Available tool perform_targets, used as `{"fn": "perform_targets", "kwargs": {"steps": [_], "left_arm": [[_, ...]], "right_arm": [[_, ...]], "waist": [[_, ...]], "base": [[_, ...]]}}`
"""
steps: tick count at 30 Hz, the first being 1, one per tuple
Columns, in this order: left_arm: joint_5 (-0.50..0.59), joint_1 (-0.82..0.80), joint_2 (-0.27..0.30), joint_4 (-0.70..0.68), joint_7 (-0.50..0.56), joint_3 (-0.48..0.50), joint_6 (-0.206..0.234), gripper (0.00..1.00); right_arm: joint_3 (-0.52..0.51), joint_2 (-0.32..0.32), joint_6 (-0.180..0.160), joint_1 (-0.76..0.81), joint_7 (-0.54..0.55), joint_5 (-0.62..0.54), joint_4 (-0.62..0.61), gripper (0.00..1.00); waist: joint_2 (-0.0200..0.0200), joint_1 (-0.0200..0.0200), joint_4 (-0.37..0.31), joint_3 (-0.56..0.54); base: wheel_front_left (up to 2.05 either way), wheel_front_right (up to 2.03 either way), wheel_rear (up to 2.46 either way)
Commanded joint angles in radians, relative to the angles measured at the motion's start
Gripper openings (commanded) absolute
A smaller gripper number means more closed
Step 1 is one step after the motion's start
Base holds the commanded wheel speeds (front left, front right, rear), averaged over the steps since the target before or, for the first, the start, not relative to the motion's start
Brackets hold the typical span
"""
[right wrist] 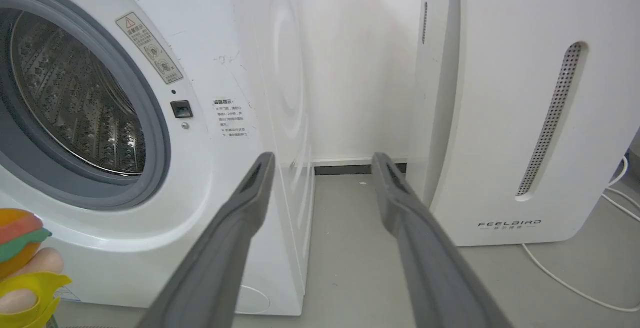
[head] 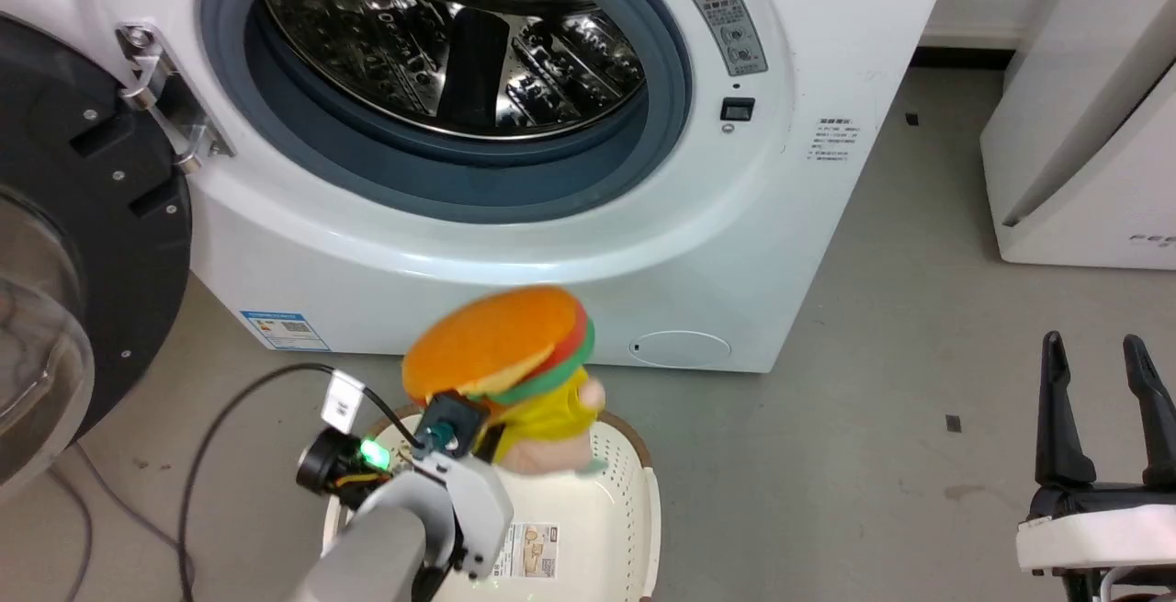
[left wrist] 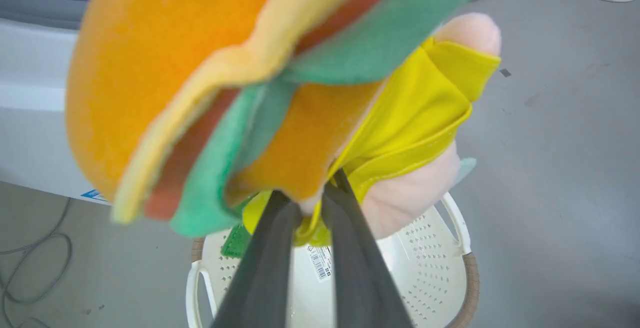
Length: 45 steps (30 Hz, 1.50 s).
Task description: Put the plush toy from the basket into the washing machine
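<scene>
The plush toy point(head: 514, 354), a hamburger-headed figure in a yellow shirt, hangs just above the cream basket point(head: 625, 492) on the floor. My left gripper point(head: 478, 441) is shut on the toy; in the left wrist view its two dark fingers point(left wrist: 350, 248) pinch the toy's point(left wrist: 280, 92) underside at the shirt, with the basket point(left wrist: 430, 258) below. The washing machine point(head: 478, 124) stands right behind, door swung open to the left, steel drum bare. My right gripper point(head: 1098, 372) hovers open at the lower right, fingers point(right wrist: 240, 218) apart with nothing between them. The toy point(right wrist: 22, 263) shows at the right wrist view's left edge.
The black-framed glass door point(head: 83, 289) stands open at the far left. A white FEELBIRD appliance point(head: 1084, 124) stands to the right of the machine, with grey floor between. A black cable point(head: 197, 455) loops on the floor left of the basket.
</scene>
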Motion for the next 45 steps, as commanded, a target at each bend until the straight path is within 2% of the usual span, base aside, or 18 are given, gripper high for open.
{"fn": "perform_targets", "kwargs": {"steps": [1, 15, 23, 37, 45], "left_arm": [[0.001, 0.015, 0.011, -0.023, -0.006, 0.009, 0.012, 0.00], [0.043, 0.025, 0.103, -0.371, -0.006, 0.193, 0.118, 0.00], [0.078, -0.041, 0.126, -0.466, -0.006, 0.311, 0.144, 0.00], [0.136, -0.224, 0.133, -0.417, -0.006, 0.452, 0.108, 0.00], [0.150, -0.357, 0.182, -0.350, -0.006, 0.523, 0.078, 0.00]], "right_arm": [[-0.002, -0.001, -0.001, 0.010, -0.004, -0.006, 0.002, 1.00], [-0.002, -0.001, -0.001, -0.011, -0.004, -0.001, -0.007, 1.00], [0.003, -0.001, -0.001, -0.070, -0.004, -0.002, -0.019, 1.00], [0.023, -0.001, -0.001, -0.181, -0.004, 0.008, -0.030, 1.00], [0.037, -0.001, -0.001, -0.236, -0.004, 0.027, -0.042, 1.00]], "waist": [[0.0000, 0.0002, 0.004, -0.004], [0.0000, 0.0002, 0.003, 0.032], [0.0000, 0.0002, -0.028, 0.132], [0.0000, 0.0002, -0.121, 0.319], [0.0000, 0.0002, -0.177, 0.424]], "base": [[0.00, 0.00, 0.00], [0.00, 0.00, 0.00], [0.00, 0.00, 0.00], [0.00, 0.00, 0.00], [0.00, 0.00, 0.00]]}}
